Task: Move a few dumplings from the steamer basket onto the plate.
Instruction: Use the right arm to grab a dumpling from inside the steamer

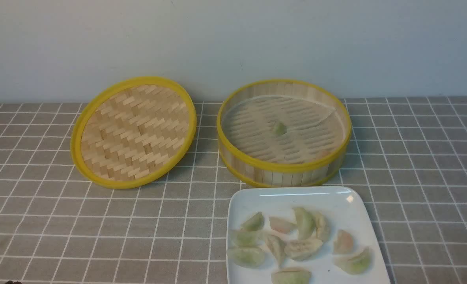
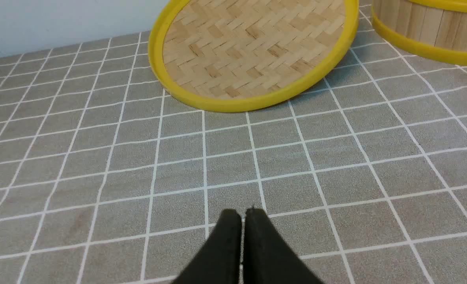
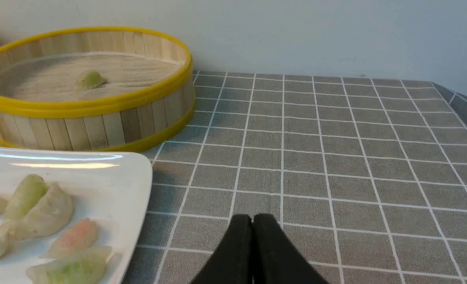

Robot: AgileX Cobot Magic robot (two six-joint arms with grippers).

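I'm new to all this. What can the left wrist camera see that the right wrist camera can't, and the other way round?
Only the left wrist view shows the woven yellow-rimmed lid and the left gripper, which is shut. Only the right wrist view shows dumplings: several on the white plate and one green dumpling inside the steamer basket. It also shows the right gripper, shut too. Both views show the steamer basket's slat wall, the grey checked tablecloth and the pale back wall.
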